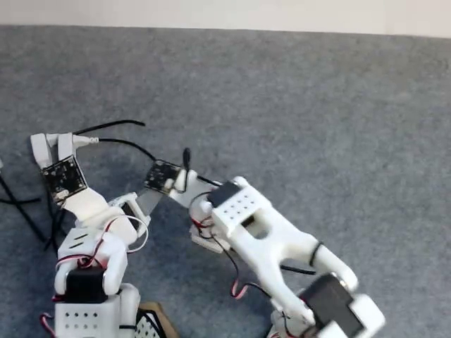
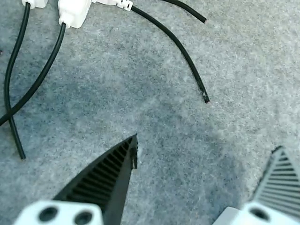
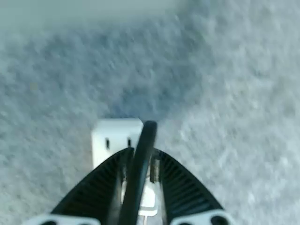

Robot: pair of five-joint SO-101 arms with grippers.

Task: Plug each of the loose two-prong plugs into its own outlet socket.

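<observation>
My right gripper [image 3: 142,152] is shut on a black cable. The cable [image 3: 140,164] runs up between the fingers. Just past the fingertips a white outlet socket [image 3: 116,139] lies on the carpet, its two slots in view. In the high view that cable [image 1: 187,159] sticks up beside the right wrist camera board [image 1: 163,176]. My left gripper [image 2: 207,143] hangs open over bare carpet, holding nothing. Beyond it lie two white plug bodies [image 2: 75,11] [image 2: 33,2] with black leads, which the high view places at the far left [image 1: 67,144] [image 1: 42,148].
Grey carpet [image 1: 317,105] covers the whole table. A loose black cable [image 2: 180,49] curves from a small white connector [image 2: 119,3] and ends on the carpet between the arms. More black leads [image 1: 25,215] cross at the left edge. A brown object [image 1: 158,317] sits beside the left arm's base.
</observation>
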